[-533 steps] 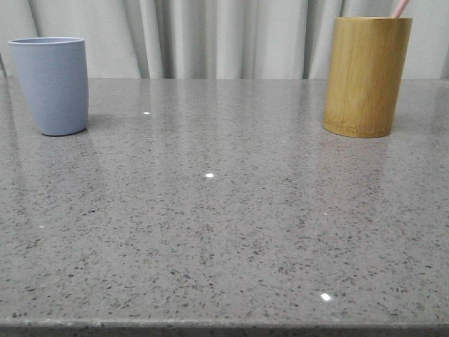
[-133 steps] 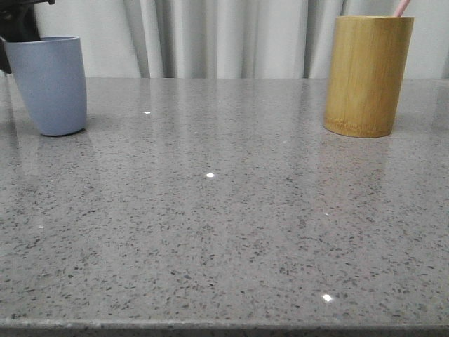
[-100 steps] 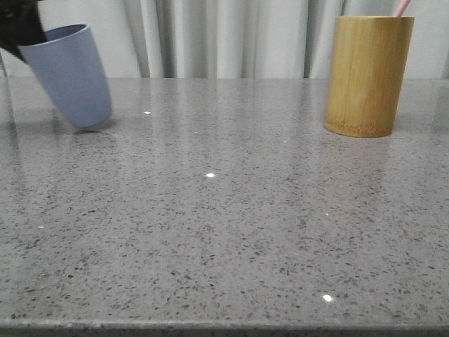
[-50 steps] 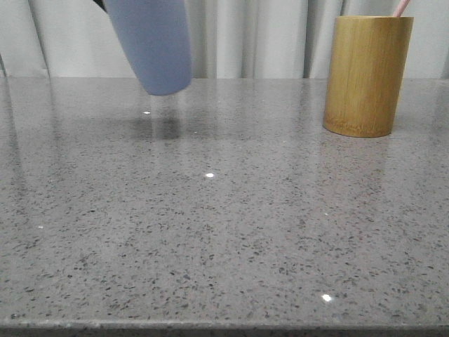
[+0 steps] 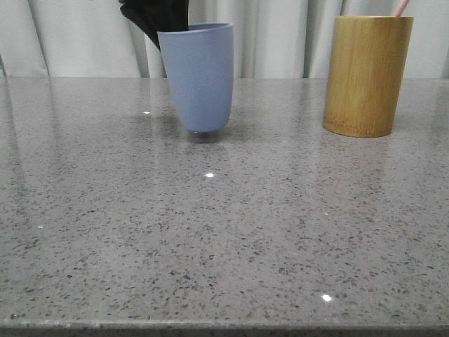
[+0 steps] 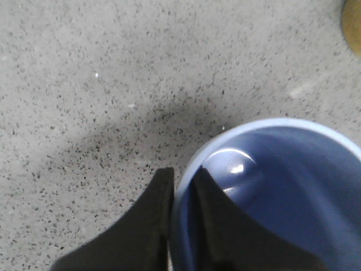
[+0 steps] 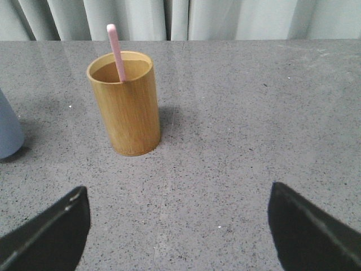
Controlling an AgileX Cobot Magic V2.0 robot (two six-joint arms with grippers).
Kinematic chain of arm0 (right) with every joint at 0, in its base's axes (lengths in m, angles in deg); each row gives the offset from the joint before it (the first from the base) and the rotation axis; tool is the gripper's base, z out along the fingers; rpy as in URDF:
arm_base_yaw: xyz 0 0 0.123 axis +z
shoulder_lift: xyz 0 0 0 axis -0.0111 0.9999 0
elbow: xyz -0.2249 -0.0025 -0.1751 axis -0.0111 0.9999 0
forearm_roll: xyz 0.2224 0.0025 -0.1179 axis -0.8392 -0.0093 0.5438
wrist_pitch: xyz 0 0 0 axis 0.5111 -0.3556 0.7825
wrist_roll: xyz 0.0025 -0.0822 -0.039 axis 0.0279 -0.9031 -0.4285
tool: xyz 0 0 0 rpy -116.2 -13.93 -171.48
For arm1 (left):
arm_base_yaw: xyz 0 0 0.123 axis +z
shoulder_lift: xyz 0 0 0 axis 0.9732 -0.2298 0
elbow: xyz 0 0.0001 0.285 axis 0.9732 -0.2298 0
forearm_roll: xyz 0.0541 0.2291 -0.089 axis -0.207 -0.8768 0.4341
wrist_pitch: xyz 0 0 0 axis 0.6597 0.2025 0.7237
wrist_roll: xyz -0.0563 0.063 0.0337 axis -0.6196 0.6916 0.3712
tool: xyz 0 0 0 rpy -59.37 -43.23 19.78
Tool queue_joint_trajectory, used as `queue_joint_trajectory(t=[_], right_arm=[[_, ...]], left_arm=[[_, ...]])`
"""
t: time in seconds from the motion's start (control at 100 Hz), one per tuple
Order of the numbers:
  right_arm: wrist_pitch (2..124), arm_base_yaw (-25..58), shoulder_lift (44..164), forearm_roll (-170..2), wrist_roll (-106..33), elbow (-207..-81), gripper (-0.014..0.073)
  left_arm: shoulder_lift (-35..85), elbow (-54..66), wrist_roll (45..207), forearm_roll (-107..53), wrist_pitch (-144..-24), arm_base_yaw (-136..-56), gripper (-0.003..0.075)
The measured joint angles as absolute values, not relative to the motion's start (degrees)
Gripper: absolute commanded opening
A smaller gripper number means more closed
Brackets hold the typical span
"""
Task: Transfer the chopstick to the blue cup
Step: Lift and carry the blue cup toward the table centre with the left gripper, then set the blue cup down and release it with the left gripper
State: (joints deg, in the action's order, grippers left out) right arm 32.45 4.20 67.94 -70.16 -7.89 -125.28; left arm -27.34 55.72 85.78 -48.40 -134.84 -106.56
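Note:
The blue cup [image 5: 198, 76] is upright near the middle of the table, its base at or just above the surface. My left gripper [image 5: 156, 15] is shut on its rim [image 6: 181, 179], one finger inside and one outside. The cup's inside [image 6: 276, 192] looks empty. A pale pink chopstick [image 7: 116, 52] stands in the bamboo holder [image 7: 125, 104]; only its tip [image 5: 400, 7] shows in the front view above the holder [image 5: 366, 74]. My right gripper [image 7: 177, 200] is open and empty, well short of the holder. The cup's edge [image 7: 8, 132] also shows in the right wrist view.
The grey speckled countertop [image 5: 224, 225] stretches from the front edge to a pale curtain [image 5: 266, 35] behind. The bamboo holder stands at the back right, to the right of the blue cup.
My left gripper came in at the far left, took the blue cup by its rim, lifted it and carried it right. It is now upright near the middle, low over the table.

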Motion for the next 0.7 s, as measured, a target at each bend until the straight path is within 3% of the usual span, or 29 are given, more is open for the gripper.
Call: queue_joint_trajectory(t=[0.59, 0.7], right_arm=[[32.45, 4.20, 67.94, -70.16, -7.89, -125.28, 0.0635], [32.45, 4.20, 67.94, -70.16, -7.89, -125.28, 0.0635]], left_arm=[[-28.38, 55.86, 85.78, -48.62, -135.69, -106.82, -0.0014], [-28.41, 55.86, 85.78, -48.62, -135.60, -106.82, 0.0052]])
